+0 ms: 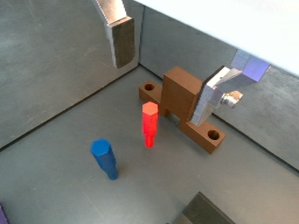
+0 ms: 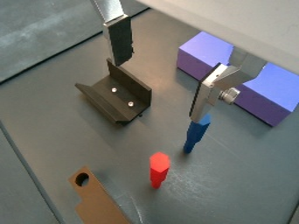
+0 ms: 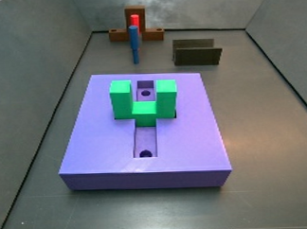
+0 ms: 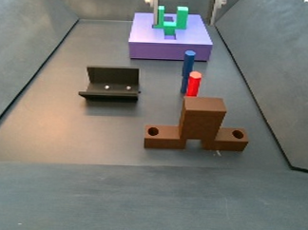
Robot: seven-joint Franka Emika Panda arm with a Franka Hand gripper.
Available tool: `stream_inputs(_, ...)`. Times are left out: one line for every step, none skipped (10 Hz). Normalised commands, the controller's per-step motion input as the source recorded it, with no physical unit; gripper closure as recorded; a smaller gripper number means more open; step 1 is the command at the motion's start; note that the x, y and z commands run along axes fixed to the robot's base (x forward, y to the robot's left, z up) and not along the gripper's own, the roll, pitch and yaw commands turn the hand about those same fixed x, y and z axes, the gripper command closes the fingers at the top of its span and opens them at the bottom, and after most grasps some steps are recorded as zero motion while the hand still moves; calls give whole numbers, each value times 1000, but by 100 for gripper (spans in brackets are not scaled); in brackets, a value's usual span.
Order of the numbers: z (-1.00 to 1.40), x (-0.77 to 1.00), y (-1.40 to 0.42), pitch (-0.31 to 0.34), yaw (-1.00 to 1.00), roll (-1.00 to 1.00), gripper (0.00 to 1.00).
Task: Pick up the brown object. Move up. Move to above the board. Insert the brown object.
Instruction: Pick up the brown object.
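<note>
Wrist views showed the gripper (image 1: 163, 74) empty, jaws apart, not yet above the brown object (image 1: 183, 103); judged rigid, light, best grasped across its upright block.

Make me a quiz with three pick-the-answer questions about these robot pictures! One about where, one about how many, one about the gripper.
1. Where is the green block? A on the board; B in the dark box; C on the floor.
2. How many pegs stand up? A one; B two; C four.
3. The gripper is: A open, empty; B shut tight; C holding something.

1 A, it straddles the board's groove.
2 B, red peg, blue peg.
3 A, over the floor near the brown object, fingers apart, nothing held.
</note>
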Motion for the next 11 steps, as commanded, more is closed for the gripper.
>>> stream_inputs(-77,17,423,4,0,29,0)
stream_inputs(-151,0,531,0,-3,23,0)
stream_inputs(-231,0,697,0,-49,9,0)
stream_inputs(-280,0,680,0,-91,19,0)
stream_inputs(-343,0,631,0,-160,76,0)
stream_inputs(-440,0,600,0,-303,91,0)
stream_inputs(-446,-37,634,0,-317,77,0)
stream_inputs(-349,-240,560,-29,-243,81,0)
stream_inputs(-294,-351,383,-81,-260,44,0)
stream_inputs(-231,-309,183,-101,-177,19,0)
stream_inputs(-111,-129,0,-63,-9,0,0)
